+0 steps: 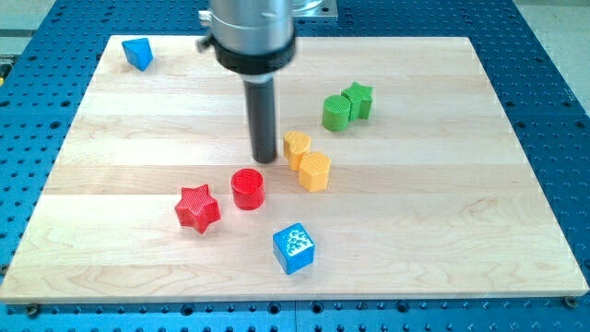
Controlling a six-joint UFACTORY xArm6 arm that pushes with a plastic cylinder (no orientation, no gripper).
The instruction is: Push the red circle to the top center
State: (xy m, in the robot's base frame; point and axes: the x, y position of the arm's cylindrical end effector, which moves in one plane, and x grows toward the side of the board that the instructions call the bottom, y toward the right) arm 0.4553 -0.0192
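my tip [265, 159] just behind red circle [247, 188], mid-board

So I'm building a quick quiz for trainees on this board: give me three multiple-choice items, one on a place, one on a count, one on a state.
1. Where is my tip relative to the red round block?
A. toward the view's top
B. toward the view's bottom
C. far off at the view's left

2. How many green blocks are on the wooden board?
A. one
B. two
C. three

3. The yellow-orange hexagonal block and the smaller yellow-orange block are:
A. stacked
B. side by side, close together
C. at opposite corners

Answers: 1 A, the rod ends just behind the red round block, slightly right. 2 B, the green round block and green star block. 3 B, they sit adjacent.
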